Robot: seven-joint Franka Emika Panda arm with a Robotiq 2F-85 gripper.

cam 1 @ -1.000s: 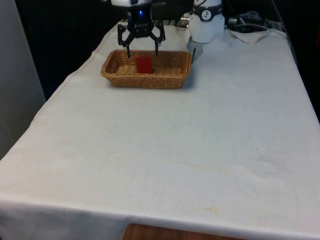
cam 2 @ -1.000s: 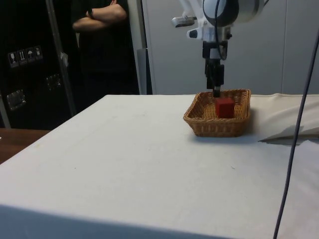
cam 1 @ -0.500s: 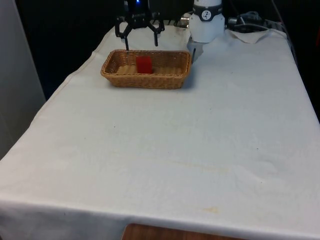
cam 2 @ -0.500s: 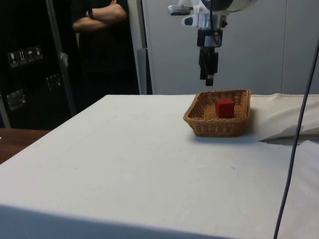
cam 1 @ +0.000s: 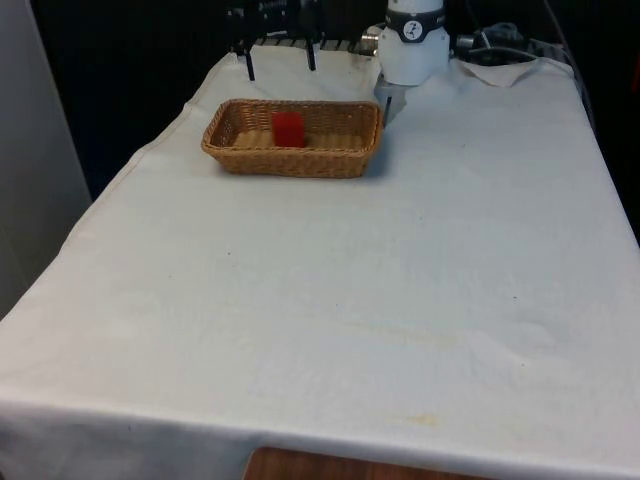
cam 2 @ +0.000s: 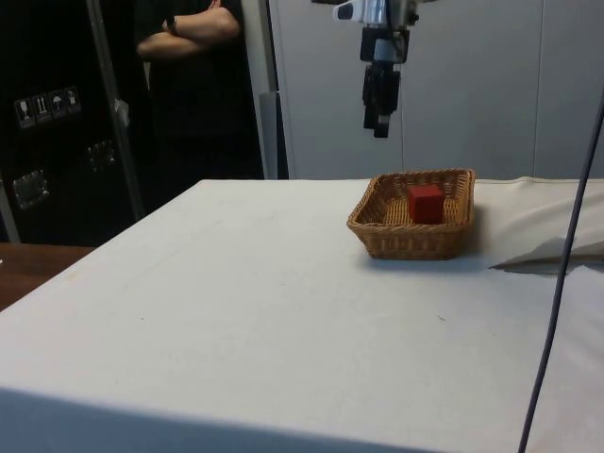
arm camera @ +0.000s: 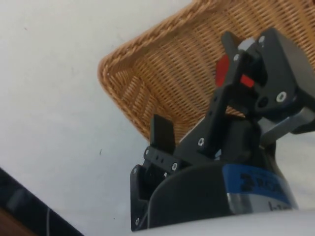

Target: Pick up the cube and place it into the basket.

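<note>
The red cube (cam 1: 288, 129) rests inside the wicker basket (cam 1: 290, 165) at the table's far end, towards the front view's left. My gripper (cam 1: 281, 66) hangs high above the basket's near edge, open, with nothing between its fingers. In the side view the cube (cam 2: 426, 203) sits in the basket (cam 2: 406, 241), and the gripper (cam 2: 380, 127) is well above it, over the rim farther from the cube. The wrist view looks down past the fingers (arm camera: 161, 132) onto the basket (arm camera: 162, 73), with a sliver of the cube (arm camera: 222, 69) showing behind one finger.
The arm's white base (cam 1: 412, 50) stands just beyond the basket at the front view's right, with rumpled cloth (cam 1: 505, 68) and cables beside it. A person with crossed arms (cam 2: 189, 38) stands past the table. A dark cable (cam 2: 564, 274) hangs near the side camera.
The open gripper has risen straight up out of the basket, from just over the cube to well above the rim. The cube has stayed put in the basket.
</note>
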